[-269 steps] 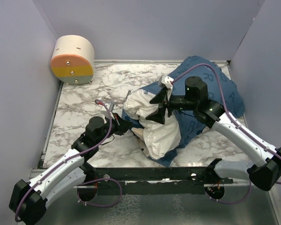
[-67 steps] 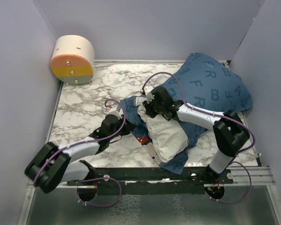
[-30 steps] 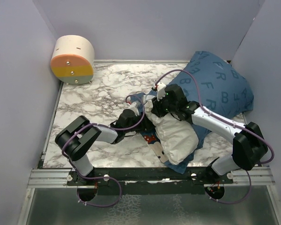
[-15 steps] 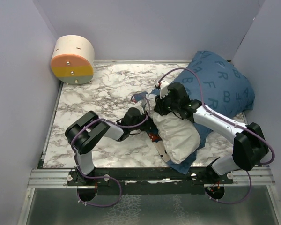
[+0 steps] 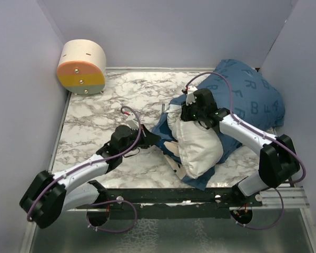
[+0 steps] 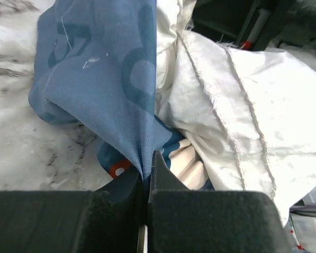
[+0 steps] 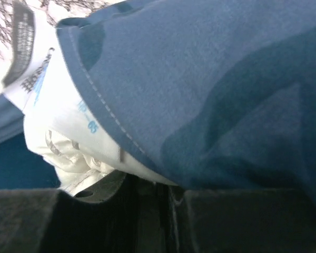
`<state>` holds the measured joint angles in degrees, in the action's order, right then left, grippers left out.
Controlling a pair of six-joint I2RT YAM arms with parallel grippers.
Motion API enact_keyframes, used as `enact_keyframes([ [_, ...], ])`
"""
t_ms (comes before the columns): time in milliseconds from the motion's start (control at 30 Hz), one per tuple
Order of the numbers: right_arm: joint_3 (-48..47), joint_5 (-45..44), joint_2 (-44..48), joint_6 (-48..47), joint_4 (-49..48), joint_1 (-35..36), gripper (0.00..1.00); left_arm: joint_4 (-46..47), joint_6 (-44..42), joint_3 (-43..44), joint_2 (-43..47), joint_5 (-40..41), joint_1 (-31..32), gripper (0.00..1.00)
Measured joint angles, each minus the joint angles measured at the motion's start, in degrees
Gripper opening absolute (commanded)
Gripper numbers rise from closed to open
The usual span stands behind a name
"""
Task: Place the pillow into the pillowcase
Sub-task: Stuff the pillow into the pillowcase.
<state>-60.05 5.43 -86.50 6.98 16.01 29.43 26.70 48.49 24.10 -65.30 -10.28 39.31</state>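
My left gripper point(image 6: 147, 171) has its jaws pressed together on a thin fold of the pillowcase point(image 6: 102, 74), and the blue cloth rises taut from the pinch. A large, darker blue letter shows on that fold, but creases break it up and I cannot read it. Below the fold lies a patch of print with an orange-red spot.

The pillow point(image 6: 237, 121) bulges to the right of the fold, white, with two frayed seams running along it.

From above, my left gripper point(image 5: 155, 138) sits at the near left edge of the pillowcase point(image 5: 247, 100) on the marble table point(image 5: 95, 113). The pillow point(image 5: 197, 145) sticks out of the sack's mouth toward my bases. Its far end is inside the sack, which bulges against the right wall. Dark blue capitals cover the cloth, F, R and B among them.

My right gripper point(image 5: 185, 113) is at the far edge of the opening. In its wrist view the stitched hem of the pillowcase point(image 7: 200, 84) lies over the pillow point(image 7: 58, 116). A label point(image 7: 22, 32) there carries grey and blue print too blurred to read. The cloth runs down to my right gripper point(image 7: 160, 192), but I cannot tell whether those jaws pinch it.

A cream drum point(image 5: 81, 67) with an orange and yellow face stands in the far left corner.
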Motion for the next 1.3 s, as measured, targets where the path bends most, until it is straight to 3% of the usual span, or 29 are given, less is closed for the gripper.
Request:
enact_keyframes([
  [133,-2.7,-0.7,-2.9,-0.2,0.1,1.9,0.2,-10.1,-1.9,0.1,10.4,0.1,-3.4,0.0],
  [233,-4.5,-2.1,-5.5,-0.7,0.2,3.8,0.21,-15.2,-2.8,1.0,13.4,-1.2,-5.7,0.0],
  [433,-7.1,-5.8,-12.4,-2.6,0.6,6.8,0.26,-19.3,-3.9,4.8,10.4,-5.0,-6.9,0.0],
  [567,-8.6,-7.5,-15.9,-3.8,0.5,7.5,0.31,-24.3,-5.9,12.1,6.8,-7.0,-7.2,0.0],
  [700,-9.0,-8.8,-16.2,-4.2,0.2,7.5,0.38,-31.7,-8.5,19.9,5.7,-8.2,-7.5,0.0],
  [933,-8.5,-10.4,-14.7,-4.4,-0.4,7.5,0.39,-38.7,-11.1,24.3,7.6,-8.6,-8.5,0.0],
  [1000,-8.3,-10.3,-14.6,-4.5,-0.4,7.5,0.43,-39.5,-11.6,24.3,8.9,-8.6,-8.7,0.0],
  [1100,-8.5,-9.2,-14.6,-5.0,-0.2,7.5,0.61,-39.0,-11.0,23.9,9.9,-8.9,-9.0,0.0],
  [1167,-8.6,-5.9,-13.5,-6.2,-0.1,7.4,0.71,-34.8,-9.3,20.9,10.6,-10.3,-9.2,0.0],
  [1300,-6.3,1.6,-7.6,-8.2,2.7,7.1,0.81,-24.7,-5.7,12.1,11.0,-14.0,-9.6,0.0],
])
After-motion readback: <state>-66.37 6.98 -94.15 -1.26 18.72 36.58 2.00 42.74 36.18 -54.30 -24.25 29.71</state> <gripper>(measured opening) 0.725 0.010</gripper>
